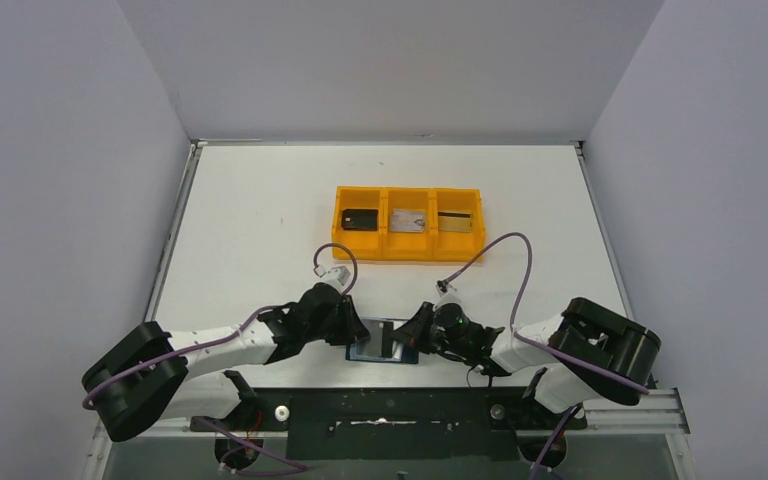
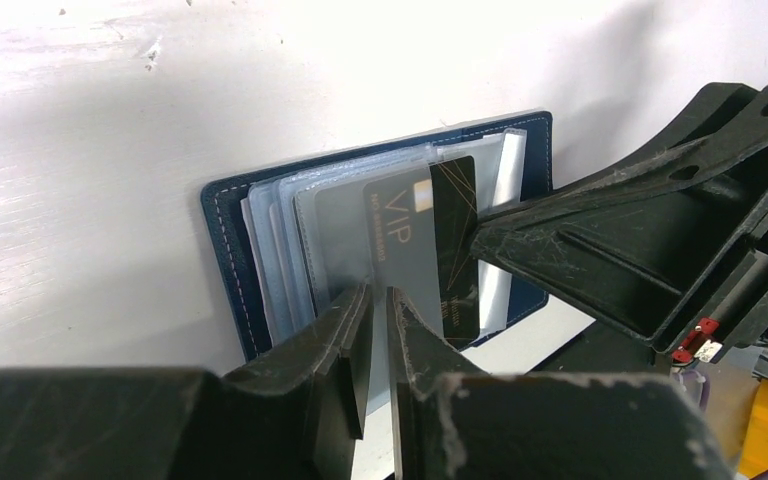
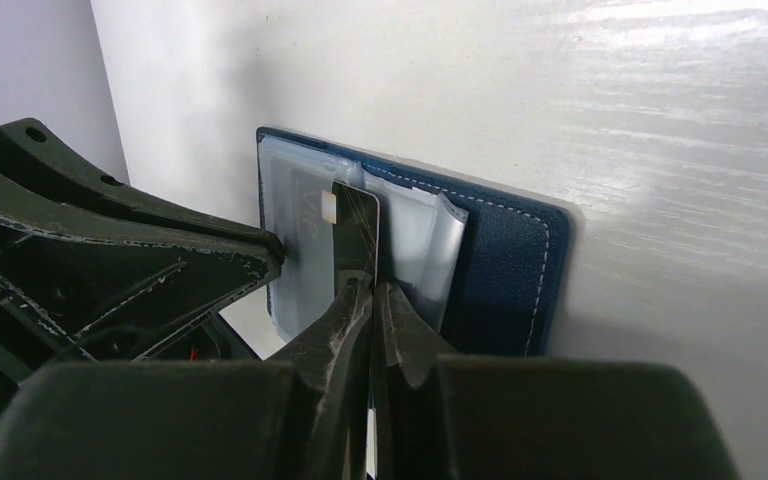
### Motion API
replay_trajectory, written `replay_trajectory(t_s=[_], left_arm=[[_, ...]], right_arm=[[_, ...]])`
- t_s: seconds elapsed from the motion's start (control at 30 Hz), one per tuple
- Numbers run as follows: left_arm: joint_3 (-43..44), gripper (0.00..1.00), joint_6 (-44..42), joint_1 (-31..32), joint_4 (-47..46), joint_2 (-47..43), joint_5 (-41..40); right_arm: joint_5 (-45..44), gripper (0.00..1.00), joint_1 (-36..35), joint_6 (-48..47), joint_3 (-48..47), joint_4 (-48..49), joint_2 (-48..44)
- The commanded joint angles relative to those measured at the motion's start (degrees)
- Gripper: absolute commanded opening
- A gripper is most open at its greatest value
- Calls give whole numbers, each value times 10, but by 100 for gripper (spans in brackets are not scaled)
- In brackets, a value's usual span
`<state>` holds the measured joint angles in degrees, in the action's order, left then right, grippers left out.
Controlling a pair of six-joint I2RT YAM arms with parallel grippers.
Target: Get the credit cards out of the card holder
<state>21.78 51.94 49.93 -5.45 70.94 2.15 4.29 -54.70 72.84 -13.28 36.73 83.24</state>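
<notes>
The navy card holder [image 1: 385, 343] lies open on the table between both grippers, its clear sleeves fanned out [image 2: 222, 230] [image 3: 505, 270]. A black credit card marked VIP [image 2: 452, 235] [image 3: 356, 228] sticks partly out of one sleeve. My left gripper [image 1: 352, 330] [image 2: 379, 300] is closing on the edge of a clear sleeve of the holder. From the opposite side, my right gripper [image 1: 415, 330] [image 3: 373, 290] is shut on the edge of the black card. A silver-grey card [image 1: 407, 221] and a gold-tan card [image 1: 454, 222] lie in the orange tray.
The orange three-compartment tray [image 1: 408, 246] stands at mid-table beyond the holder, with a dark item [image 1: 360, 218] in its left compartment. White walls enclose the table on three sides. Purple cables loop above both wrists.
</notes>
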Motion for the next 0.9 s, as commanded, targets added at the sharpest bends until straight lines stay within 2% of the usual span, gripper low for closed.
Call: replay_trajectory(t_s=[0.0,0.17,0.23,0.3,0.53,0.6,0.87], left_arm=[[-19,13,-10,2,62,-3,-55],[-23,12,-8,2,47,-10,-43],[-22,12,-12,3,43,-7,-38],[-20,12,-17,2,44,-5,-35],[-27,10,-13,2,31,-5,-28],[-28,9,-13,2,34,-4,-30],[-45,6,-12,2,26,-1,-29]], right_arm=[[-32,0,8,-6,3,-52,-35],[-23,0,23,-22,18,-64,-67],[-19,5,23,-29,12,-61,-64],[-10,14,24,-26,9,-35,-53],[-8,23,21,14,23,50,-5],[0,23,21,16,20,61,6],[8,14,12,3,3,54,29]])
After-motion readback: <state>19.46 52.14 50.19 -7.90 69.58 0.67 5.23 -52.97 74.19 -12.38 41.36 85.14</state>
